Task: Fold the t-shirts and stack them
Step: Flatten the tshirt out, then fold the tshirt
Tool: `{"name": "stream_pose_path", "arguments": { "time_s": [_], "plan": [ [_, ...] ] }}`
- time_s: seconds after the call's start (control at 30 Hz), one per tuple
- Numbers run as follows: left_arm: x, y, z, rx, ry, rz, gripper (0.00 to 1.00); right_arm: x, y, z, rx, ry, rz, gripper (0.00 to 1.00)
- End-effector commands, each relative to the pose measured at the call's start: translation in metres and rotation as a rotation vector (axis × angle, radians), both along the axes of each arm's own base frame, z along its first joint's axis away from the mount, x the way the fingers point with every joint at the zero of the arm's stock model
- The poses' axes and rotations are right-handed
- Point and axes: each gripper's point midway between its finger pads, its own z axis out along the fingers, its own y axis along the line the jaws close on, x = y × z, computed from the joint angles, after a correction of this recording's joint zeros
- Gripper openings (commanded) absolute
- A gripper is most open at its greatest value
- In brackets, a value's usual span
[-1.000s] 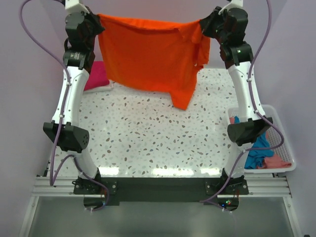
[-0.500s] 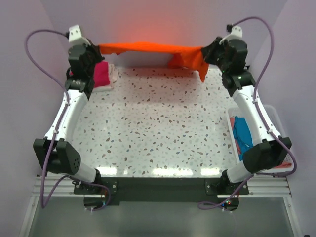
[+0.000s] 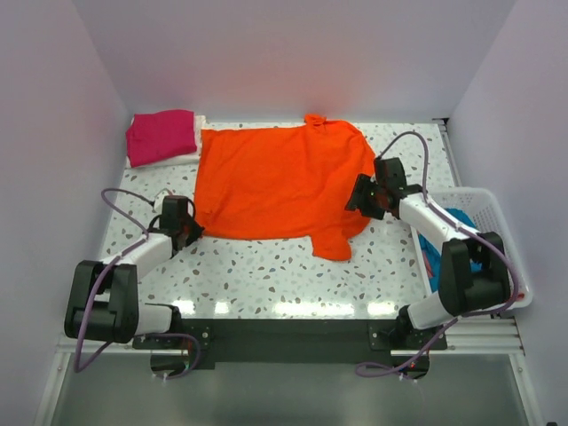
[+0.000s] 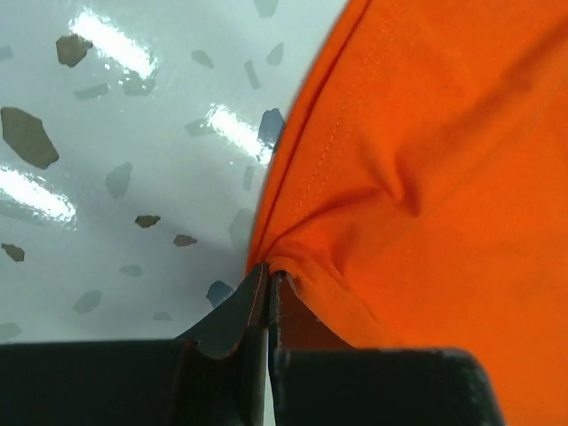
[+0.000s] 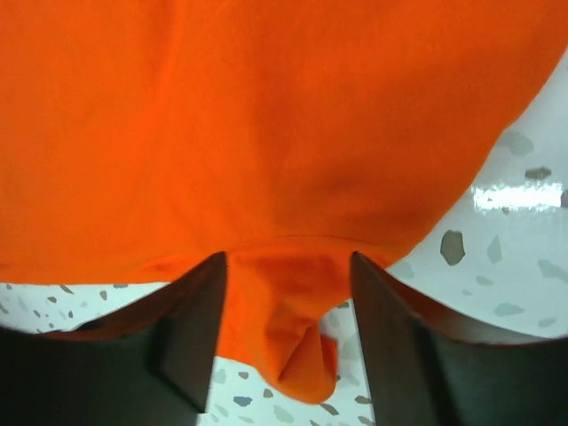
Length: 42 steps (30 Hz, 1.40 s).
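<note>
The orange t-shirt lies spread flat on the speckled table, collar toward the right. My left gripper is low at its near-left corner. In the left wrist view that gripper is shut, and the hem of the orange t-shirt puckers into its tips. My right gripper is at the shirt's right edge. In the right wrist view it stands open, with a loose fold of the orange t-shirt lying between the spread fingers.
A folded magenta t-shirt rests on a white one at the back left corner. A white slatted basket stands off the table's right edge, with a teal-blue t-shirt inside, partly behind the right arm.
Both arms came down and toward the front from holding the orange t-shirt stretched in the air at the back. The shirt now lies flat on the table, and the right gripper has opened.
</note>
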Motion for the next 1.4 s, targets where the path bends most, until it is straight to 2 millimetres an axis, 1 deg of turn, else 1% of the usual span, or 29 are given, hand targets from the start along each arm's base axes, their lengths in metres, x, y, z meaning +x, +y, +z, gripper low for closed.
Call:
{"name": "stream_pose_path", "arguments": {
  "time_s": [0.0,0.03,0.07,0.13,0.17,0.2,0.23,0.27,0.3,0.37,0.4,0.47,0.5,0.6,0.67,0.8,0.83,0.87,0.93,0.97,1.0,1.03,1.07,1.1,1.13,1.17,1.23,1.33,1.37],
  "plan": [
    [0.02,-0.005,0.027,-0.065,-0.149,0.031,0.06,-0.017,-0.007,0.008,-0.013,-0.027,-0.006,0.65],
    [0.019,-0.004,0.028,-0.059,-0.154,0.029,0.06,-0.024,-0.012,0.016,-0.024,-0.052,-0.019,0.68],
    [0.018,-0.002,0.034,-0.052,-0.172,0.028,0.07,-0.036,-0.017,0.008,-0.041,-0.031,-0.03,0.7],
    [0.015,-0.001,0.034,-0.045,-0.171,0.03,0.07,-0.047,-0.027,0.013,-0.066,-0.05,-0.067,0.7],
    [0.015,0.0,0.038,-0.042,-0.18,0.03,0.07,-0.058,-0.032,0.006,-0.074,-0.033,-0.085,0.69],
    [0.016,0.0,0.041,-0.042,-0.189,0.029,0.07,-0.062,-0.033,0.004,-0.068,-0.032,-0.107,0.69],
    [0.01,0.001,0.038,-0.038,-0.162,0.032,0.07,-0.066,-0.035,0.003,-0.065,-0.035,-0.127,0.69],
    [0.01,0.001,0.04,-0.039,-0.165,0.036,0.07,-0.073,-0.039,-0.001,-0.066,-0.037,-0.147,0.67],
    [0.009,0.001,0.04,-0.038,-0.159,0.037,0.07,-0.075,-0.039,-0.003,-0.052,-0.036,-0.171,0.66],
    [0.009,0.0,0.044,-0.044,-0.166,0.034,0.07,-0.079,-0.035,-0.009,-0.02,-0.032,-0.178,0.62],
    [0.009,-0.001,0.045,-0.048,-0.171,0.03,0.07,-0.079,-0.029,-0.01,0.007,-0.029,-0.173,0.57],
    [0.01,-0.003,0.046,-0.058,-0.173,0.023,0.07,-0.079,-0.019,-0.01,0.033,-0.024,-0.159,0.55],
    [0.01,-0.004,0.047,-0.062,-0.177,0.018,0.07,-0.082,-0.007,-0.009,0.037,-0.025,-0.136,0.55],
    [0.01,-0.007,0.047,-0.073,-0.174,0.008,0.06,-0.093,0.011,-0.011,0.033,-0.029,-0.112,0.55],
    [0.01,-0.008,0.047,-0.078,-0.175,0.001,0.06,-0.104,0.023,-0.02,0.045,-0.019,-0.094,0.55],
    [0.009,-0.009,0.046,-0.08,-0.174,-0.005,0.06,-0.116,0.029,-0.038,0.005,-0.009,-0.076,0.55],
    [0.01,-0.01,0.046,-0.081,-0.174,-0.007,0.06,-0.118,0.028,-0.047,-0.006,0.005,-0.076,0.53],
    [0.01,-0.01,0.047,-0.082,-0.175,-0.01,0.06,-0.119,0.03,-0.051,-0.01,0.008,-0.069,0.51],
    [0.011,-0.01,0.049,-0.082,-0.178,-0.012,0.06,-0.119,0.032,-0.059,-0.015,0.009,-0.07,0.39],
    [0.012,-0.011,0.05,-0.085,-0.181,-0.014,0.06,-0.119,0.034,-0.059,-0.013,0.006,-0.068,0.22],
    [0.012,-0.011,0.051,-0.081,-0.179,-0.015,0.06,-0.118,0.033,-0.059,-0.021,0.001,-0.067,0.15],
    [0.013,-0.01,0.053,-0.075,-0.181,-0.015,0.06,-0.116,0.034,-0.055,-0.034,-0.003,-0.062,0.02],
    [0.013,-0.009,0.054,-0.072,-0.181,-0.014,0.06,-0.116,0.034,-0.051,-0.053,-0.01,-0.049,0.0],
    [0.014,-0.009,0.055,-0.07,-0.183,-0.014,0.06,-0.115,0.033,-0.045,-0.072,-0.019,-0.043,0.0],
    [0.014,-0.009,0.057,-0.068,-0.184,-0.017,0.05,-0.113,0.028,-0.035,-0.122,-0.028,-0.05,0.0],
    [0.015,-0.008,0.059,-0.062,-0.187,-0.013,0.05,-0.114,0.028,-0.023,-0.143,-0.052,-0.022,0.0],
    [0.016,-0.008,0.062,-0.061,-0.192,-0.016,0.05,-0.116,0.021,-0.003,-0.202,-0.06,-0.007,0.0],
    [0.017,-0.008,0.065,-0.061,-0.193,-0.016,0.05,-0.121,0.015,0.032,-0.244,-0.079,0.035,0.0],
    [0.017,-0.008,0.066,-0.061,-0.193,-0.018,0.05,-0.122,0.016,0.039,-0.252,-0.088,0.072,0.0]
  ]
}}
